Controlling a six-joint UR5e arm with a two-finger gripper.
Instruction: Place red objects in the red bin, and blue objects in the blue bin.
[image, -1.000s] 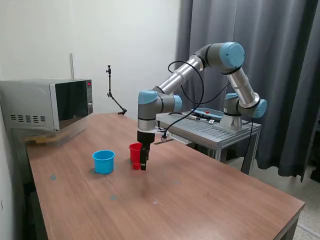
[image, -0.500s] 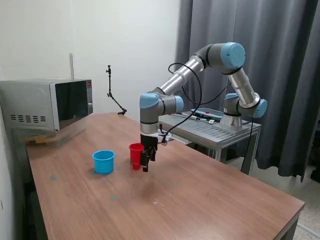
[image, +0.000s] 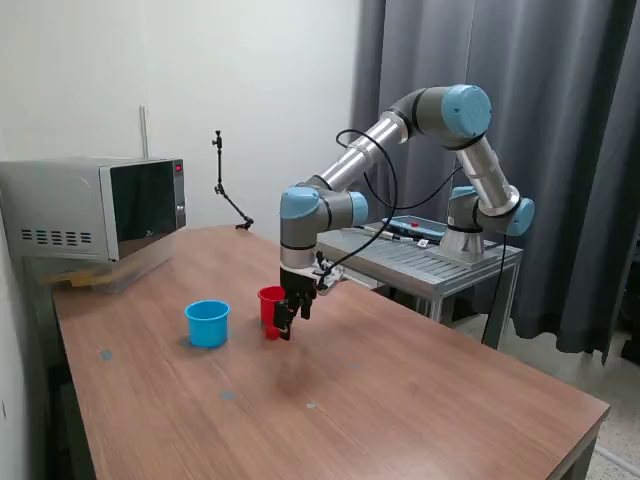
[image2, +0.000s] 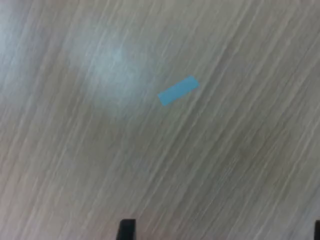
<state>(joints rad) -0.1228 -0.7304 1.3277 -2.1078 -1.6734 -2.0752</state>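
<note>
The red bin (image: 268, 298) is a small red cup standing on the wooden table (image: 400, 400). The blue bin (image: 207, 322), a light blue cup, stands to its left in the exterior view. My gripper (image: 284, 330) hangs low over the table, right beside the red bin on the exterior view's right and partly covering it. In the wrist view my gripper (image2: 222, 232) is open, its two fingertips (image2: 126, 230) far apart over bare wood, with nothing between them.
A short strip of light blue tape (image2: 178, 90) lies on the wood under the wrist. A microwave (image: 95, 205) stands at the table's far left in the exterior view. A metal stand (image: 420, 262) holds the arm's base behind the table.
The wrist has shifted slightly toward the exterior view's right and turned a little. The gripper stays low beside the red bin. Both bins are where they were.
</note>
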